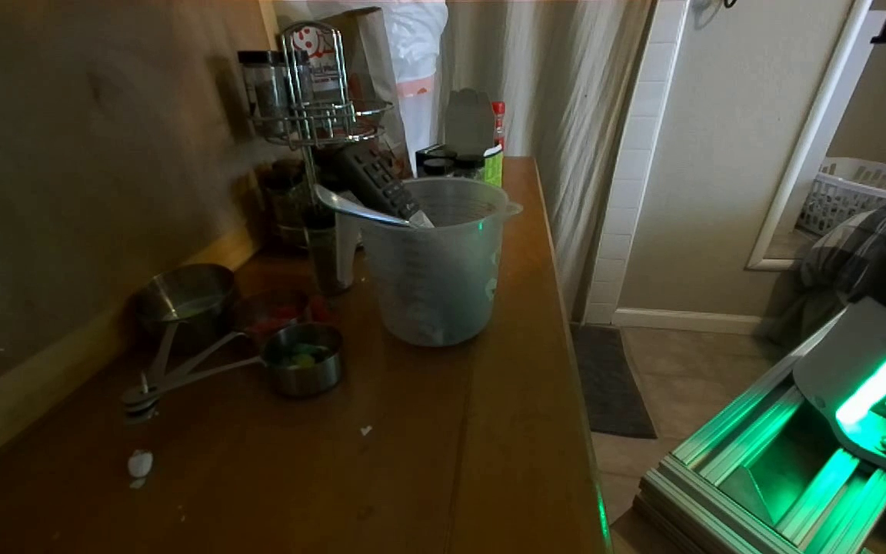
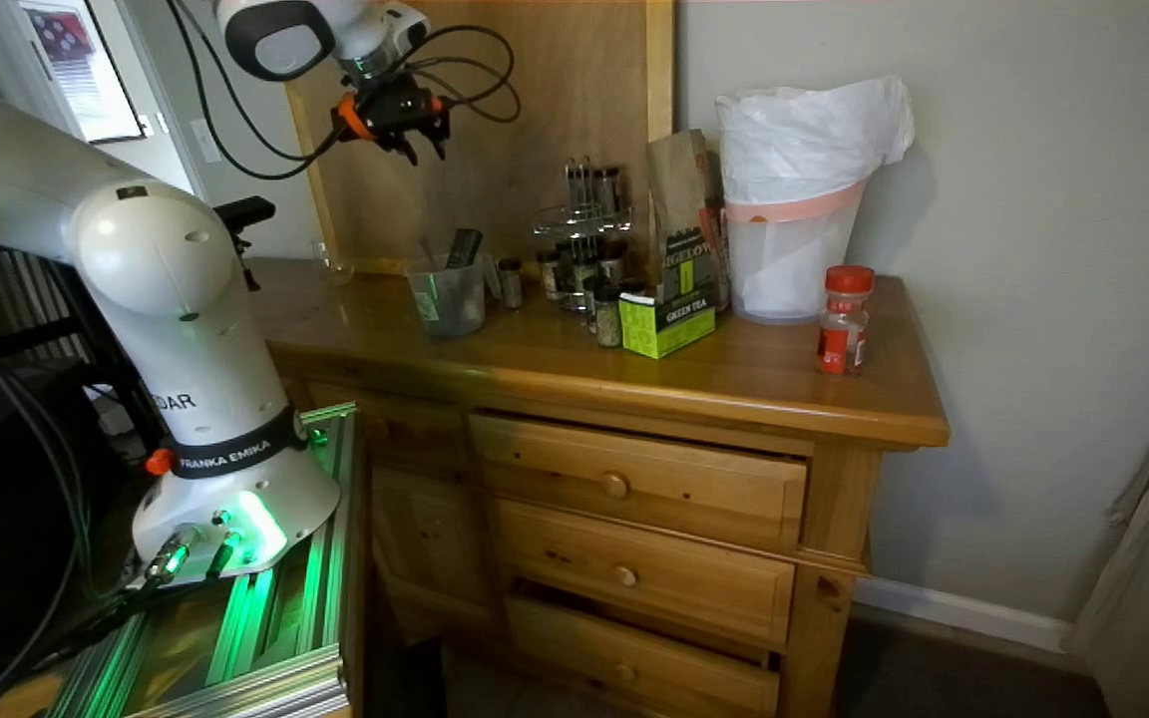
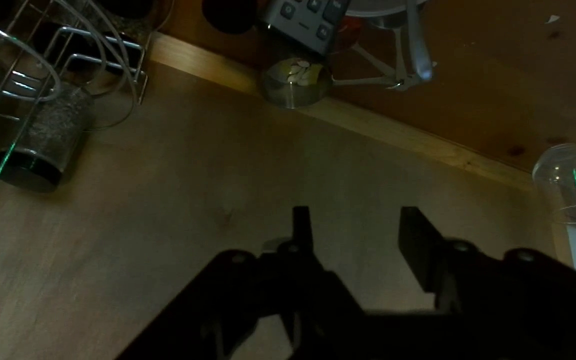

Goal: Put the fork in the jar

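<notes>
On the counter [image 1: 297, 492], just beside the cups [image 1: 304, 377], the jar [image 1: 439, 277] stands upright, and we find what we take for the fork [image 1: 357, 208] already in it. In both exterior views its handle rises past the rim at a slant; the lower end is down inside, hidden by the cloudy wall, so we cannot make out tines and go by the handle alone. The remote [image 1: 378, 183] leans in the same jar, its upper part outside.

Up above, in an exterior view, the claw [image 2: 427, 157] hangs well apart from the jar. From the wrist view we can tell that its fingers [image 3: 301, 227] are spread, with nothing between them.

We judge the task done, then: fork in, claw bare. Nothing in the sentence seems left to do. At most we would take the arm [image 2: 161, 259] away, minding the handle and the remote, since a brush against either could tip the jar.
</notes>
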`<act>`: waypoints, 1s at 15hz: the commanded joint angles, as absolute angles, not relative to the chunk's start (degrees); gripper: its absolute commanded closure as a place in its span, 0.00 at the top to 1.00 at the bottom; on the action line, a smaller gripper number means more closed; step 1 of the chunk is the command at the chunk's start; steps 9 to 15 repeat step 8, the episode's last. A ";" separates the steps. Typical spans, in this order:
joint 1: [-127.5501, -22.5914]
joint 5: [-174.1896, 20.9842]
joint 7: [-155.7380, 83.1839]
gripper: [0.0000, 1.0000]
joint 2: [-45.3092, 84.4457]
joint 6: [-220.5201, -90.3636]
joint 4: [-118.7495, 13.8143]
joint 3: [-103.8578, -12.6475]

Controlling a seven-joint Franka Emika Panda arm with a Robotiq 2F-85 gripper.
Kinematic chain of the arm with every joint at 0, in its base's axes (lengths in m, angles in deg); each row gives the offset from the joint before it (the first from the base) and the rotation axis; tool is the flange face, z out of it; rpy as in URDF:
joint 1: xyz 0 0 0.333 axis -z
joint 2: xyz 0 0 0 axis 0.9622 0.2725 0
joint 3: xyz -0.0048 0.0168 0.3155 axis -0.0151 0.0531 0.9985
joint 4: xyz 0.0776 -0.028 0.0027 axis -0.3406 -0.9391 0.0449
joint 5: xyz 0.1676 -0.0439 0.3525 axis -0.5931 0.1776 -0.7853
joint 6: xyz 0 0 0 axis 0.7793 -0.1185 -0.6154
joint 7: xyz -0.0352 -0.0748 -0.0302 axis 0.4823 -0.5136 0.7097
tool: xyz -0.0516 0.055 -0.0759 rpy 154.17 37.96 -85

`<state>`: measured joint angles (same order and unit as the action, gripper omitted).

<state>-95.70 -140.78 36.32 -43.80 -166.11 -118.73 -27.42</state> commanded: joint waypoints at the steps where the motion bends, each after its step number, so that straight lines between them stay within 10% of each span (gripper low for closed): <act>1: -92.80 -143.55 37.99 0.82 -46.29 -164.45 -118.71 -25.25; 4: -89.99 -142.66 38.57 0.99 -51.14 -165.97 -118.36 -23.51; 15: -88.94 -141.36 37.81 1.00 -51.91 -166.71 -117.19 -23.57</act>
